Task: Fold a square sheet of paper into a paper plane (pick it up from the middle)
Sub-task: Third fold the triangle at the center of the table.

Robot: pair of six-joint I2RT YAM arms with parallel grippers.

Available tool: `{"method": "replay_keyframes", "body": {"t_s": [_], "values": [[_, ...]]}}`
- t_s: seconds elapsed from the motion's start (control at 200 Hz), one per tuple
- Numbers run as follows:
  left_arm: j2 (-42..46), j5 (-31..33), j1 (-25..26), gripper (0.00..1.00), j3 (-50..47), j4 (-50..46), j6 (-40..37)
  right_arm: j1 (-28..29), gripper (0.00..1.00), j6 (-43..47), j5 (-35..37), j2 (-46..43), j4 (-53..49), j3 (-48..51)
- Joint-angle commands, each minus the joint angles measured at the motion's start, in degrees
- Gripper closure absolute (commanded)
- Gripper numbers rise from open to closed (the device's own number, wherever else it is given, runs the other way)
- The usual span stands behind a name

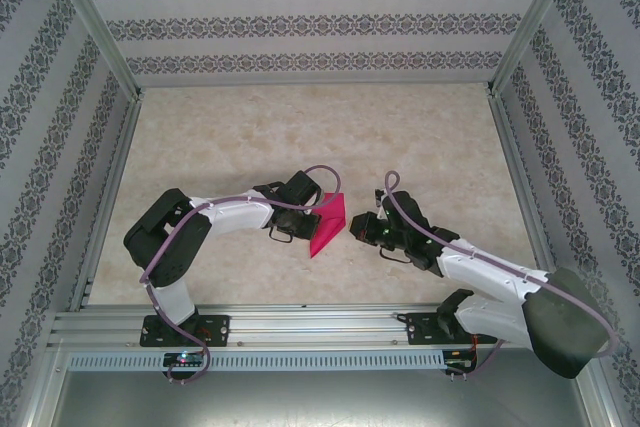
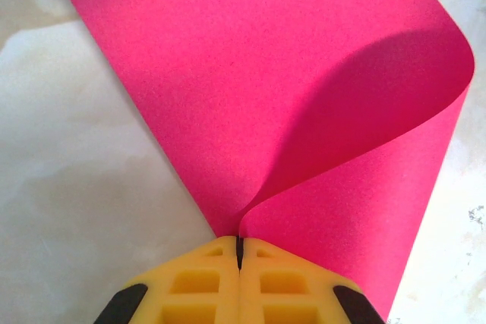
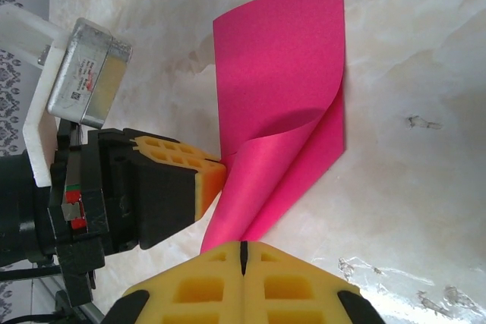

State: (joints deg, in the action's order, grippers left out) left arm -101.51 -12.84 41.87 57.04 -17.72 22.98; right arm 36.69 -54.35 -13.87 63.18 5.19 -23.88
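Observation:
The square sheet of paper (image 1: pixel 328 227) is bright magenta and lies between the two arms, one flap curled up off the table. In the left wrist view the sheet (image 2: pixel 266 73) rises in a curve from my left gripper (image 2: pixel 239 242), whose yellow pads are shut on its edge. From above, my left gripper (image 1: pixel 314 215) sits at the sheet's left side and my right gripper (image 1: pixel 352 227) at its right side. The right wrist view shows the sheet (image 3: pixel 281 73) running down towards my right gripper (image 3: pixel 243 246), whose pads are shut clear of it. My left gripper (image 3: pixel 216 176) pinches the sheet's left edge.
The marbled table (image 1: pixel 300 127) stretches open behind the arms. Patterned walls (image 1: pixel 310 22) close it in on three sides. A metal rail (image 1: pixel 320 322) carrying both arm bases runs along the near edge.

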Motion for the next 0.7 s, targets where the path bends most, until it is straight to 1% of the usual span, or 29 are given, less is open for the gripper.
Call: {"method": "replay_keyframes", "body": {"t_s": [0.0, 0.145, 0.49, 0.694], "values": [[-0.7, -0.6, -0.4, 1.0, -0.8, -0.2, 0.1, 1.2, 1.0, -1.5, 2.8, 0.5, 2.9, 0.5], [-0.7, -0.6, -0.5, 1.0, -1.0, -0.1, -0.1, 2.2, 1.0, -2.6, 4.2, 0.6, 3.3, 0.6], [-0.9, -0.6, -0.5, 1.0, -1.0, 0.3, -0.3, 3.9, 1.0, -3.3, 4.8, 1.3, 2.7, 0.7], [-1.5, -0.9, -0.7, 1.0, -0.7, 0.3, -0.4, 5.1, 1.0, -4.6, 2.5, 5.1, 5.9, 0.4]]}}
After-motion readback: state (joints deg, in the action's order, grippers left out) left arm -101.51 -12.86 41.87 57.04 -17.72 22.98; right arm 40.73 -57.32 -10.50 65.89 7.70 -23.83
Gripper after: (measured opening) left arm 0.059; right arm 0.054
